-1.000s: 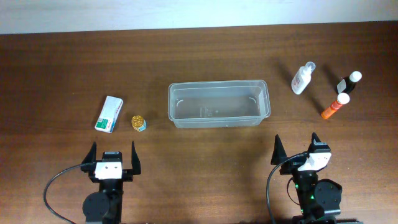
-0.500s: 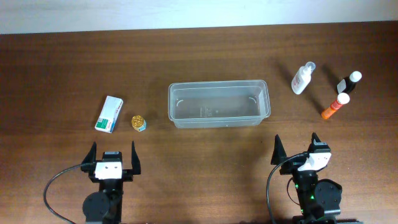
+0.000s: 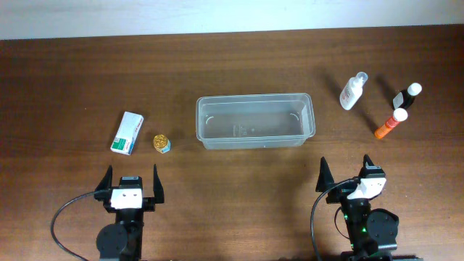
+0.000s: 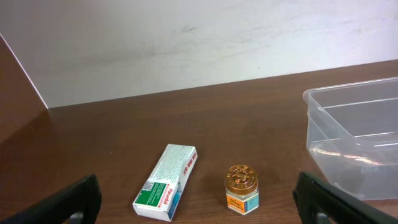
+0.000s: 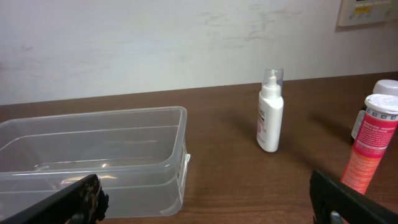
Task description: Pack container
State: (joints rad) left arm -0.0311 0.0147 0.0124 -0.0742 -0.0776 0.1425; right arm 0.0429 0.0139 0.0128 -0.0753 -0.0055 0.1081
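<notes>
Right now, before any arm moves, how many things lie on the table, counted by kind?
container: 1
bottles: 3 (white bottle, black bottle, orange bottle)
box: 1
small jar: 1
Total: 6

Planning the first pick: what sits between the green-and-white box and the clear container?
A small gold-lidded jar stands between the box and the container, touching neither; the overhead and left wrist views both show it.
</notes>
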